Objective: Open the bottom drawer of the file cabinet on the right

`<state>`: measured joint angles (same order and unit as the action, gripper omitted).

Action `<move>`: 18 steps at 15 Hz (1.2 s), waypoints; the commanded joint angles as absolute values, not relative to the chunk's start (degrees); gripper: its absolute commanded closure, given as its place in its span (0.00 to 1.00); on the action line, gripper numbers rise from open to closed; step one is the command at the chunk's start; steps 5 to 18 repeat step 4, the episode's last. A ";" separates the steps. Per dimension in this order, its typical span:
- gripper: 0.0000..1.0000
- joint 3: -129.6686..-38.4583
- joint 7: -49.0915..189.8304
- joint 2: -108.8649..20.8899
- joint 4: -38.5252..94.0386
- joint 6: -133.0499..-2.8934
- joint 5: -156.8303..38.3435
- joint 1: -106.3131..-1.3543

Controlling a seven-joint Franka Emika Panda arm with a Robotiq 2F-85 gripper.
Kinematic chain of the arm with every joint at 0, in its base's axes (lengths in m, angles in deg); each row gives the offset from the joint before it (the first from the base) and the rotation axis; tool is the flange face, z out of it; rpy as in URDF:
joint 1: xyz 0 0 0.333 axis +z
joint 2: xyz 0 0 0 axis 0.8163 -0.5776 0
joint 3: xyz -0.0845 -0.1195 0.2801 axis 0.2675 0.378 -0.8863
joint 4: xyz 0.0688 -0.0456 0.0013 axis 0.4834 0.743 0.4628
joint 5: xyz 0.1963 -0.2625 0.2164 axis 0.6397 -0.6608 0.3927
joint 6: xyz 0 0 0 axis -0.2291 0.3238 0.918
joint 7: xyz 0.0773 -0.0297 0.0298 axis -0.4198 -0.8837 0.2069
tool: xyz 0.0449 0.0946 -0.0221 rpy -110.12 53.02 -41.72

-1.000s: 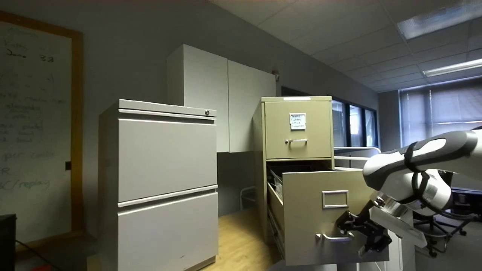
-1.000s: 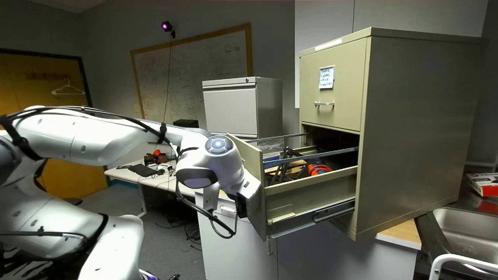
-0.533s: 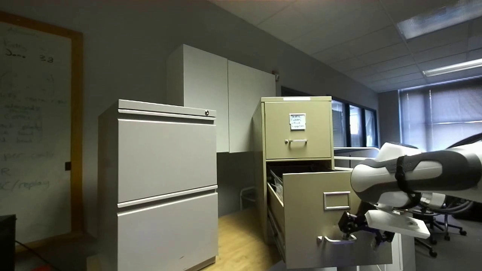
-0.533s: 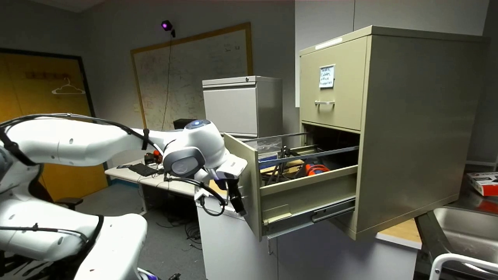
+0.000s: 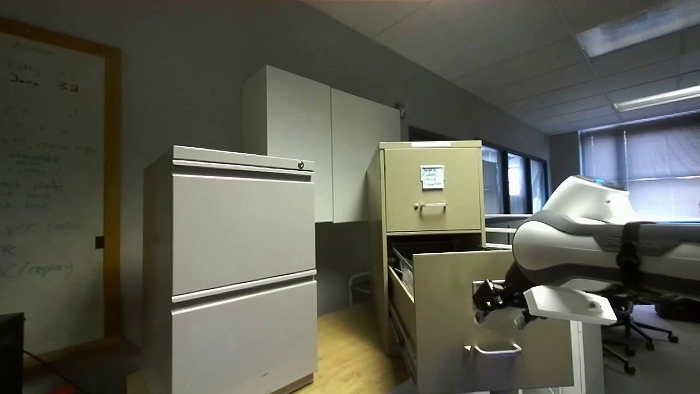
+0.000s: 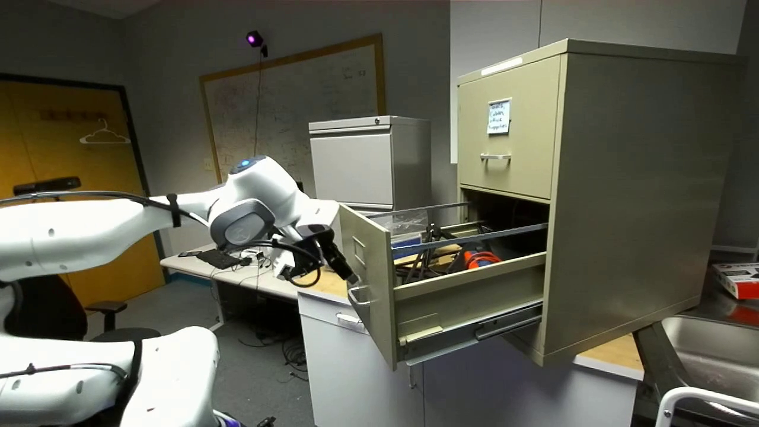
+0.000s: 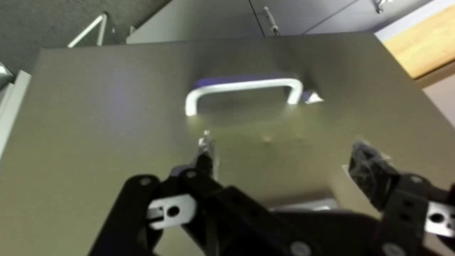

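Observation:
The tall beige file cabinet (image 5: 404, 191) stands on a wooden counter; it also shows in an exterior view (image 6: 634, 190). Its top drawer is shut and bears a white paper sheet (image 5: 432, 177). Its bottom drawer (image 5: 443, 328) is pulled far out, with tools and cables inside (image 6: 483, 259). The silver handle (image 5: 497, 352) on the bottom drawer's front also shows in the wrist view (image 7: 245, 86). My gripper (image 5: 500, 318) is open and empty, just above the handle and in front of the drawer front. In the wrist view the fingers (image 7: 283, 142) are wide apart, the handle beyond their tips.
A shorter grey two-drawer cabinet (image 5: 243, 235) stands left of the beige one. A white base cabinet (image 6: 356, 385) is under the drawer. A metal sink (image 6: 717, 356) and a red-white box (image 6: 738, 279) are beside the beige cabinet. A desk (image 6: 261, 280) stands behind the arm.
My gripper was down at the handle; it has moved up and back off it, and the wrist has tilted. The bottom drawer has slid a little further out.

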<state>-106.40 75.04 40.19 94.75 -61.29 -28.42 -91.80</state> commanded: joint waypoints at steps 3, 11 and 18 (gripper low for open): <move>0.00 -106.88 73.93 46.98 94.40 -60.10 -25.89 -86.90; 0.00 -107.08 73.44 46.70 94.06 -57.34 -27.26 -87.44; 0.00 -107.08 73.44 46.70 94.06 -57.34 -27.26 -87.44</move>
